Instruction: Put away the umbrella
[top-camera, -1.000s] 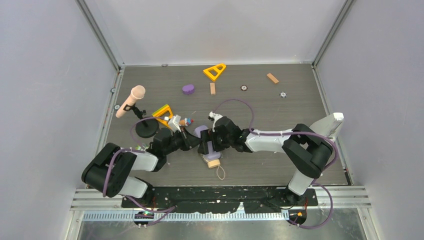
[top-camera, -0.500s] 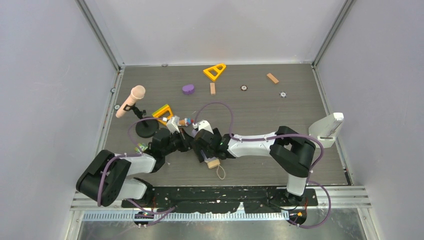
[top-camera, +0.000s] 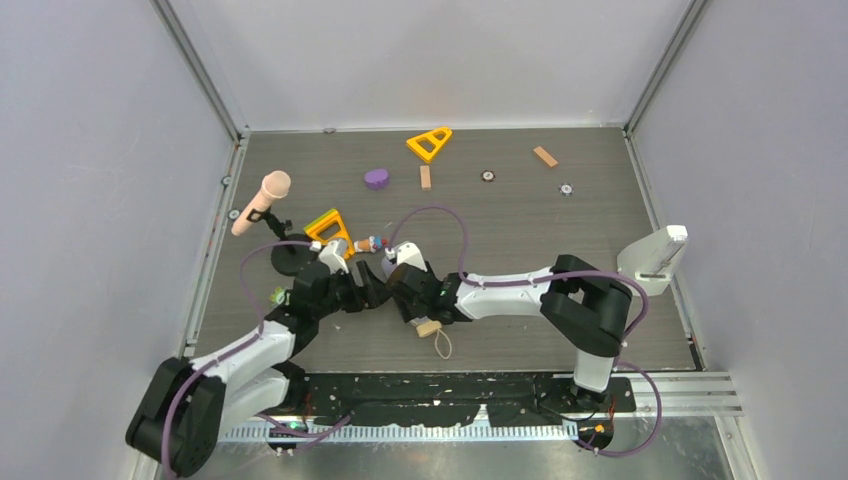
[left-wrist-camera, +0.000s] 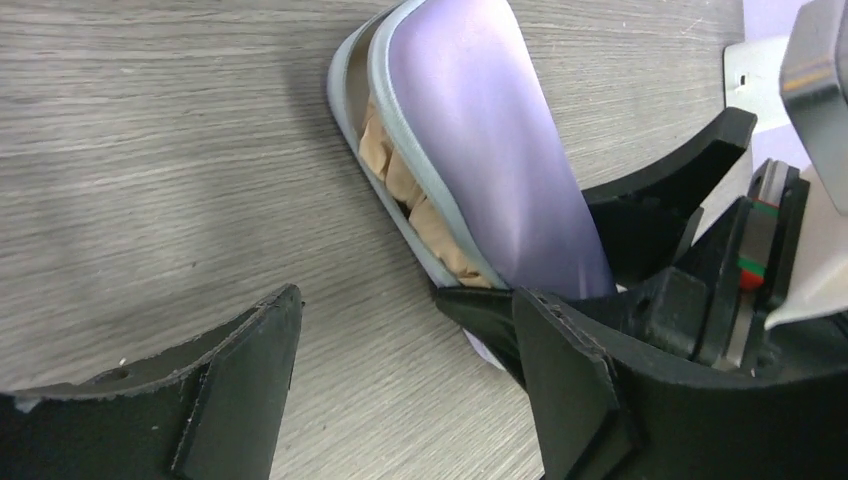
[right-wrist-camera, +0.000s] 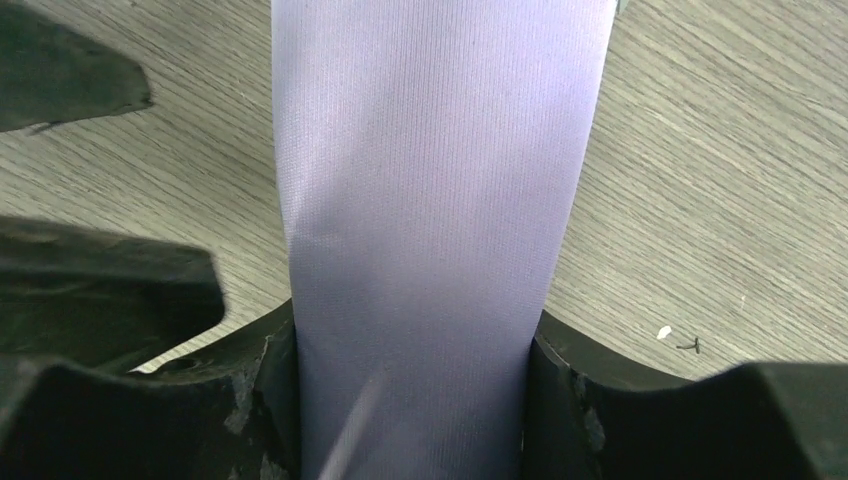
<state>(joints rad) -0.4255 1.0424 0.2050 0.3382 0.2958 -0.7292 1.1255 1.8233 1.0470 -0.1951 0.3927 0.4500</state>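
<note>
A lavender-grey oblong case (left-wrist-camera: 490, 150) lies on the table with its lid slightly ajar. Inside the gap shows the umbrella's (left-wrist-camera: 400, 180) crumpled beige fabric. In the top view the umbrella's tan handle (top-camera: 428, 328) sticks out of the case's near end, and its wrist loop (top-camera: 441, 347) rests on the table. My right gripper (right-wrist-camera: 412, 360) is shut on the case (right-wrist-camera: 440, 200), one finger against each long side. My left gripper (left-wrist-camera: 400, 390) stands open just left of the case with nothing held between its fingers, close beside my right gripper (top-camera: 405, 295).
A pink-headed microphone (top-camera: 262, 203) on a black stand rises at the left. An orange triangle (top-camera: 328, 226) and small coloured bits lie just behind the grippers. Further back are another orange triangle (top-camera: 428, 143), a purple piece (top-camera: 376, 178) and wooden blocks (top-camera: 545, 156).
My left gripper has opened, let go and drawn back to the left. My right gripper has closed on the sides of the case.
</note>
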